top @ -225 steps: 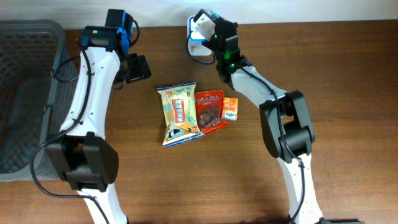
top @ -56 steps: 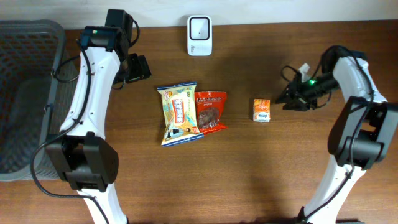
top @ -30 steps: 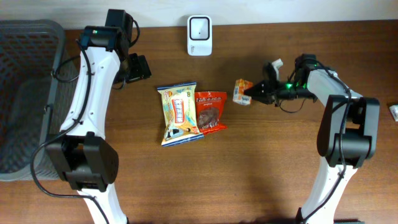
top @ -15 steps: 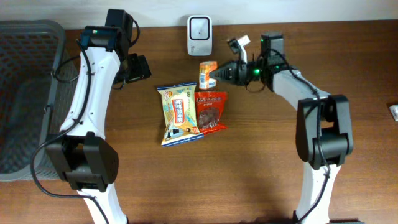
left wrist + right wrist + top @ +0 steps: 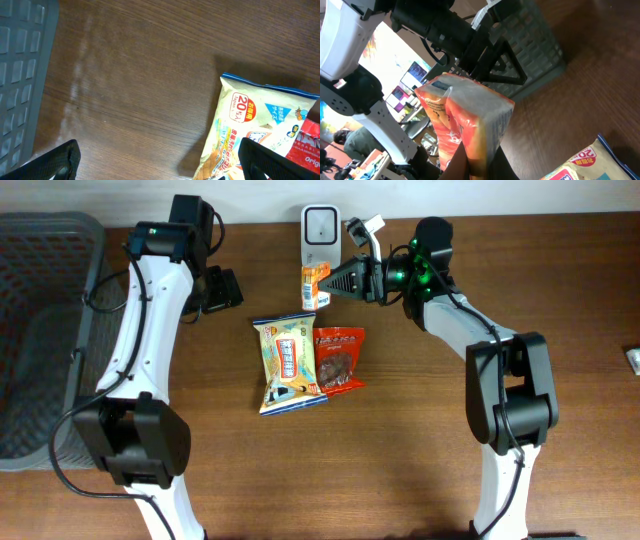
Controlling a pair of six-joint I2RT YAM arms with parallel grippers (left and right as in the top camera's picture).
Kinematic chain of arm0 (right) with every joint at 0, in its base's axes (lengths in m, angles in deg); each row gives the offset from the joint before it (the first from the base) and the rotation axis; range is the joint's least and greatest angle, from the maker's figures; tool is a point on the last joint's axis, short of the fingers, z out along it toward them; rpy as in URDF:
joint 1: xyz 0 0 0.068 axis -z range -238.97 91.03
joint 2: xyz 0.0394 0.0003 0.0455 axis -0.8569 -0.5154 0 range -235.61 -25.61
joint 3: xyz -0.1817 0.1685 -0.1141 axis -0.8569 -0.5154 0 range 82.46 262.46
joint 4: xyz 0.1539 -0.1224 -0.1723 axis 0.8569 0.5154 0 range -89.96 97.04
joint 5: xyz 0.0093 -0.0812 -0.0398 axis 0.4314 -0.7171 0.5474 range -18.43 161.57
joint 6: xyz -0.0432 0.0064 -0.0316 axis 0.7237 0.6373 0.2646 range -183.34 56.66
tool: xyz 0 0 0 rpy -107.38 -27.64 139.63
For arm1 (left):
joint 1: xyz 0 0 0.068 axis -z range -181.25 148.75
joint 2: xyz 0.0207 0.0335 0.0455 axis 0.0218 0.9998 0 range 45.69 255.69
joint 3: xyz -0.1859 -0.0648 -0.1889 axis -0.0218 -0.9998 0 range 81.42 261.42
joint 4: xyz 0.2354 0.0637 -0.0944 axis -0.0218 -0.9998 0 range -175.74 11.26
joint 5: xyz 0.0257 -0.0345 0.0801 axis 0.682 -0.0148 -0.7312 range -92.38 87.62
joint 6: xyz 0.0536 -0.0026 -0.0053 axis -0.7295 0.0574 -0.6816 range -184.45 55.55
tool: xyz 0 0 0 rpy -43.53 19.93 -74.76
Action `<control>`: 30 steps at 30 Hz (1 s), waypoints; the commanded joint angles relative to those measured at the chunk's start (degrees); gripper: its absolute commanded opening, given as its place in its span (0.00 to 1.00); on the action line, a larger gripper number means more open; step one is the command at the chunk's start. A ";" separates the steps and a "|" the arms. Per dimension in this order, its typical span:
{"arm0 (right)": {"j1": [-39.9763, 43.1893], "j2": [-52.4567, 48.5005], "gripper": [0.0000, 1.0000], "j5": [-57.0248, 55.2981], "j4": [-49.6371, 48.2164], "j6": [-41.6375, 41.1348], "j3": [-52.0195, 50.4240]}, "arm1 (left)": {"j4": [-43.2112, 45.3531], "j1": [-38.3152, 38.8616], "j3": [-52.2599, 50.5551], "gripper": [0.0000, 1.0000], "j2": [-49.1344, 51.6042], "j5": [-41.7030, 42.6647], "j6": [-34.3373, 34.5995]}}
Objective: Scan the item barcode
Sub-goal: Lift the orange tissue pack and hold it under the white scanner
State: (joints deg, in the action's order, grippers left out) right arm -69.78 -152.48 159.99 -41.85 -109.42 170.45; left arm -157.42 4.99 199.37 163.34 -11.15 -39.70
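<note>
The small orange packet (image 5: 314,284) hangs in the right jaws, which are clenched on one end of it, just in front of the white scanner (image 5: 320,224) at the far edge of the bench (image 5: 420,460). From overhead it overlaps the scanner's lower edge; whether the two touch cannot be told. In the right wrist view the packet (image 5: 465,115) is a boxy pack in glossy, creased film. It is probably light and a little yielding, and the wrap likely slippery. A pinch across the narrow sides near one end, as here, seems the sensible hold, since it leaves the broad faces free to be read. A barcode can be made out on the face seen from overhead, so the packet may need turning.

The left jaws are spread wide and grasp nothing, hovering over bare wood between the grey basket (image 5: 20,75) and the yellow snack bag (image 5: 250,130). That bag and a red packet (image 5: 338,358) lie side by side mid-bench, near the scanner but not between it and the orange packet.
</note>
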 commanded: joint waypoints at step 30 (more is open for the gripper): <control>0.26 -0.13 0.04 -81.33 55.56 25.83 17.97 | -0.02 0.02 0.02 0.99 0.00 0.22 0.52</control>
State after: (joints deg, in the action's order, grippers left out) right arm -69.56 -152.57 90.22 12.40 -90.04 184.17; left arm -157.42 4.99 199.39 163.34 -11.15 -39.70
